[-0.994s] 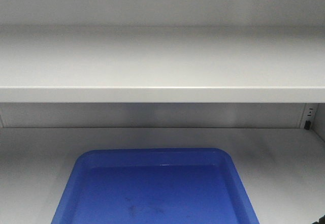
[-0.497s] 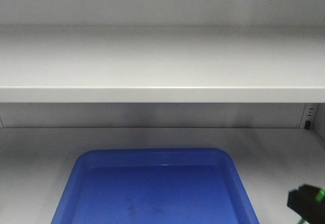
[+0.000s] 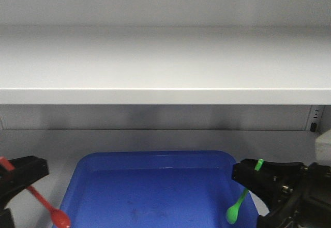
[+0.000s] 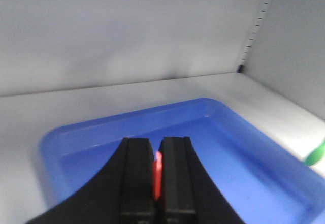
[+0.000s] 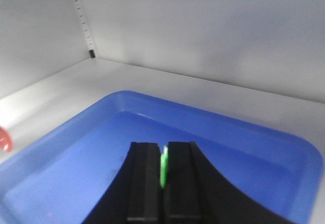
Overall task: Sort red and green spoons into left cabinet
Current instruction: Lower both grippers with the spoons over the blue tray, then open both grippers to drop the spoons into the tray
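Note:
The red spoon (image 3: 45,204) slants down over the blue tray's left rim, bowl lowest, with my left gripper (image 3: 36,174) shut on its handle. In the left wrist view a red sliver (image 4: 158,176) shows between the shut jaws of that gripper (image 4: 157,144). The green spoon (image 3: 239,202) hangs bowl-down over the tray's right side, pinched by my right gripper (image 3: 243,175). Its handle (image 5: 163,170) sits between the right gripper's (image 5: 163,147) shut jaws. Both are inside the grey-white cabinet, under its upper shelf (image 3: 165,96).
A blue tray (image 3: 155,158) lies on the cabinet's lower shelf (image 3: 41,145), below both grippers. A black shelf clip (image 3: 313,127) sits on the perforated right wall. Something white (image 3: 324,146) shows at the right edge.
Both grippers have come up into the front view with their spoons; a second ago only the tray and shelves showed, and half a second ago just the right gripper's tip.

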Tool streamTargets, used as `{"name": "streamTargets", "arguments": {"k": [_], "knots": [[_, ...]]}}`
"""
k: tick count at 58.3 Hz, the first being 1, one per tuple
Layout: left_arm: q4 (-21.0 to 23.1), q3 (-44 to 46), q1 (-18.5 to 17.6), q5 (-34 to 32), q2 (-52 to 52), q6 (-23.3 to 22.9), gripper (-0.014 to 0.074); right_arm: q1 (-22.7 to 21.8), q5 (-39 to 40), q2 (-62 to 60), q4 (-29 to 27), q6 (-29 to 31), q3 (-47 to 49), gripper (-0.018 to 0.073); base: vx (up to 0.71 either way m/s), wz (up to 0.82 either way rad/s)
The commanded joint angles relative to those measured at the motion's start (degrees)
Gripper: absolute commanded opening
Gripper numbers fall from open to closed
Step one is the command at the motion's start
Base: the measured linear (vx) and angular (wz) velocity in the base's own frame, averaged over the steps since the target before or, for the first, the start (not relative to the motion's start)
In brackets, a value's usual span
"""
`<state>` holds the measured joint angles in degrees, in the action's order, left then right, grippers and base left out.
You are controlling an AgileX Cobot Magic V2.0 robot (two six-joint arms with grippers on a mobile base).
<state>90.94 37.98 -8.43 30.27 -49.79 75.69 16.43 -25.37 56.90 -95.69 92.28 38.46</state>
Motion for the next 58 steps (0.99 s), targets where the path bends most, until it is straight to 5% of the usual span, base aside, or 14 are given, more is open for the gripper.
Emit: {"name": "streamTargets", "arguments": {"k": [1, 32, 39, 51, 58], "knots": [[9.3, 2.2, -0.6, 4.7, -3.2, 4.7, -0.0004, 0.0, -4.8, 1.8, -6.3, 5.9, 2.9, -0.0003, 0.00, 0.00], [10.0, 13.6, -8.8, 9.4, -23.6, 3.3, 0.0018, 0.0, -10.5, 15.3, -6.3, 6.3, 10.2, 0.0046, 0.00, 0.00], [10.0, 14.1, -8.8, 10.2, -25.8, 3.4, 0.0120, 0.0, -11.5, 15.7, -6.3, 6.3, 10.2, 0.0174, 0.00, 0.00], [9.3, 14.1, -8.7, 8.7, -26.2, 4.2, 0.0426, 0.0, -9.6, 15.6, -6.3, 6.6, 10.2, 0.0533, 0.00, 0.00], [6.3, 14.1, -8.7, 3.0, -26.2, 9.0, 0.0556, 0.0, -5.8, 15.6, -6.0, 13.0, 10.2, 0.0672, 0.00, 0.00]]}}
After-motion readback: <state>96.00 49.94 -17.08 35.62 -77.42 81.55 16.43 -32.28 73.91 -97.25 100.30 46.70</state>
